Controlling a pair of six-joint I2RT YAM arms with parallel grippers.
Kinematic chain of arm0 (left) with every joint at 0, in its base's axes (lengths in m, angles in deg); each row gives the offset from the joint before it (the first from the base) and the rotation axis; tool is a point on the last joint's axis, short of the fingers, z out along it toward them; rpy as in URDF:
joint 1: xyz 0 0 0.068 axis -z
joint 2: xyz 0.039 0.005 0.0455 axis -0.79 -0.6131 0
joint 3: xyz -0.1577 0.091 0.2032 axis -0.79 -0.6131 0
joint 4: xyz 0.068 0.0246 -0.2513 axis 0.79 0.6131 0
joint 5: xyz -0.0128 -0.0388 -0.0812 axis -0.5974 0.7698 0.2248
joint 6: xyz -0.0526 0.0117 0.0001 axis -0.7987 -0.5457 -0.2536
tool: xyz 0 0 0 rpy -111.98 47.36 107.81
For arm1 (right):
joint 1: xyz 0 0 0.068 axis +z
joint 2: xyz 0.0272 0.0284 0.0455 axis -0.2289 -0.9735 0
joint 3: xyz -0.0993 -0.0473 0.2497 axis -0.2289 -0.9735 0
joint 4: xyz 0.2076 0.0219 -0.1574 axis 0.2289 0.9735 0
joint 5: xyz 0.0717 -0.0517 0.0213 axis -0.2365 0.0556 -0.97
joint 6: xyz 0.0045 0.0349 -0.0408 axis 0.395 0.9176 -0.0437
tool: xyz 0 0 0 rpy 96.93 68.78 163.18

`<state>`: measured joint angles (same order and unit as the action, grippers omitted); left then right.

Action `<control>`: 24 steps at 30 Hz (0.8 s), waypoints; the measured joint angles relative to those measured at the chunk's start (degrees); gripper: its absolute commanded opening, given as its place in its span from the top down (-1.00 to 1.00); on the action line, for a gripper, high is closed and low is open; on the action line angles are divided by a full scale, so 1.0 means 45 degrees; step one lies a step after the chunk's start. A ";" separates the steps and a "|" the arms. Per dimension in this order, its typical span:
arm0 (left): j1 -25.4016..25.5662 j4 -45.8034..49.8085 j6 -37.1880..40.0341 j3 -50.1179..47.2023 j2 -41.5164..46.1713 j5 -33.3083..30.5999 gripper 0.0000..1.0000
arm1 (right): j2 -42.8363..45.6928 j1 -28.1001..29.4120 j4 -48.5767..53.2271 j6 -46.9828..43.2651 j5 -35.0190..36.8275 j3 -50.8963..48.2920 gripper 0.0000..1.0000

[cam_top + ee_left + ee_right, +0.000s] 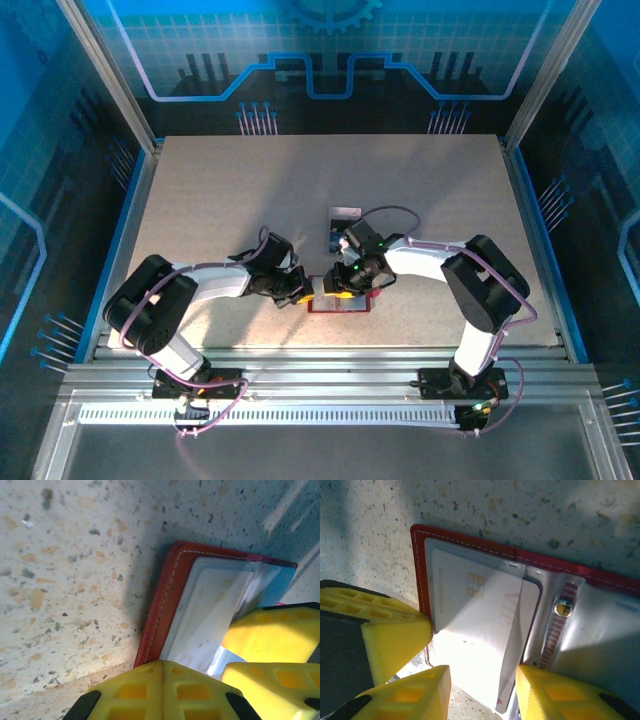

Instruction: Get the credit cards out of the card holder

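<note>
Wallet (pixel 338 303) (pixel 160 605) (pixel 470 542) lies open and flat on the table (pixel 200 200), red rim up, between the two grippers. A pale card (pixel 475 625) (pixel 210 610) with a chip sits in the wallet's clear pocket, and the pocket's film covers the card's side away from the wallet's spine. A snap stud (pixel 563 608) sits on that spine. The left gripper (pixel 300 292) (pixel 162 690) has its fingers pressed together, tips against the wallet's left edge. The right gripper (pixel 345 283) (pixel 481 675) is over the wallet with its fingers spread and the pale card's near end between them; I cannot tell whether they touch it. A small greyish open box stands just beyond the wallet's far side, with something blue in it.
</note>
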<state>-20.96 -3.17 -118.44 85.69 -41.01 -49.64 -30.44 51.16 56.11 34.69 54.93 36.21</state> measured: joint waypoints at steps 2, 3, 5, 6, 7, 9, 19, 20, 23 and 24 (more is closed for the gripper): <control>0.0000 0.0010 0.0000 0.0000 0.0000 -0.0005 0.86 | 0.0049 0.0000 0.0058 -0.0005 0.0078 0.0000 0.18; 0.0000 0.0015 0.0000 0.0000 0.0000 -0.0005 0.86 | 0.0078 0.0000 0.0063 0.0000 0.0073 0.0000 0.18; 0.0000 0.0024 0.0000 0.0000 0.0000 -0.0005 0.86 | 0.0151 0.0000 0.0044 0.0010 0.0058 0.0000 0.18; 0.0000 0.0024 0.0000 0.0000 0.0000 -0.0005 0.86 | 0.0175 0.0000 0.0024 0.0015 0.0049 0.0000 0.18; 0.0000 0.0024 0.0000 0.0000 0.0000 -0.0010 0.86 | 0.0199 0.0000 -0.0015 0.0058 0.0019 0.0000 0.18; 0.0000 0.0024 0.0000 0.0000 0.0000 -0.0010 0.86 | 0.0238 0.0000 -0.0155 0.0112 -0.0063 -0.0005 0.18; 0.0000 0.0024 0.0000 0.0000 0.0000 -0.0044 0.86 | 0.0185 0.0000 -0.0525 0.0199 -0.0267 -0.0039 0.18; 0.0000 0.0024 0.0000 0.0000 0.0000 -0.0044 0.86 | 0.0160 0.0000 -0.0515 0.0194 -0.0257 -0.0044 0.18; 0.0000 0.0024 0.0000 -0.0010 0.0000 -0.0044 0.86 | 0.0083 0.0000 -0.0481 0.0160 -0.0185 -0.0063 0.18; 0.0000 0.0024 0.0000 -0.0010 0.0000 -0.0044 0.86 | 0.0044 0.0000 -0.0471 0.0131 -0.0165 -0.0063 0.18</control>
<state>-20.96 -3.06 -118.44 85.65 -41.01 -49.83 -30.24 51.16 53.99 35.28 54.18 35.93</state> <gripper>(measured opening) 0.071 0.410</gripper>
